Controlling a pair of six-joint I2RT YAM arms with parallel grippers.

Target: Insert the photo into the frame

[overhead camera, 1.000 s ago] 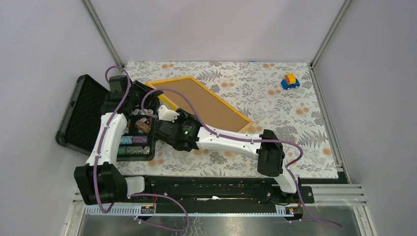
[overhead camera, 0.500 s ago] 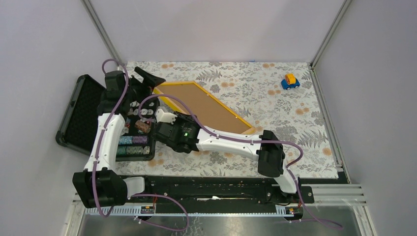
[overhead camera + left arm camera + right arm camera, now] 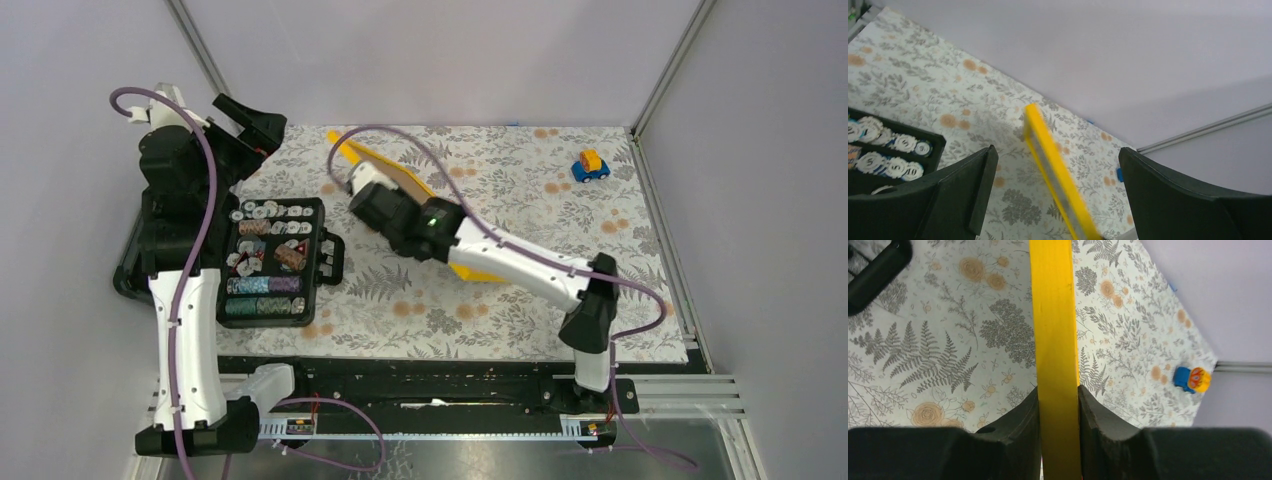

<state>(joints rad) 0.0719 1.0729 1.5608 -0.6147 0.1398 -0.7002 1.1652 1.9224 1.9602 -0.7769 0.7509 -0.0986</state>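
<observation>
Frame (image 3: 1055, 340) edge clamped in right jaws; left jaws wide.

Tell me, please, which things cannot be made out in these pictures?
- The photo: it appears in no view, so whether it sits in the frame cannot be told.
- The frame's faces: in the top view the right arm covers its middle. Both wrist views show only its yellow edge, blurred in the left one and cut off at the bottom.
- Chip markings in the case: top view, too small.
</observation>
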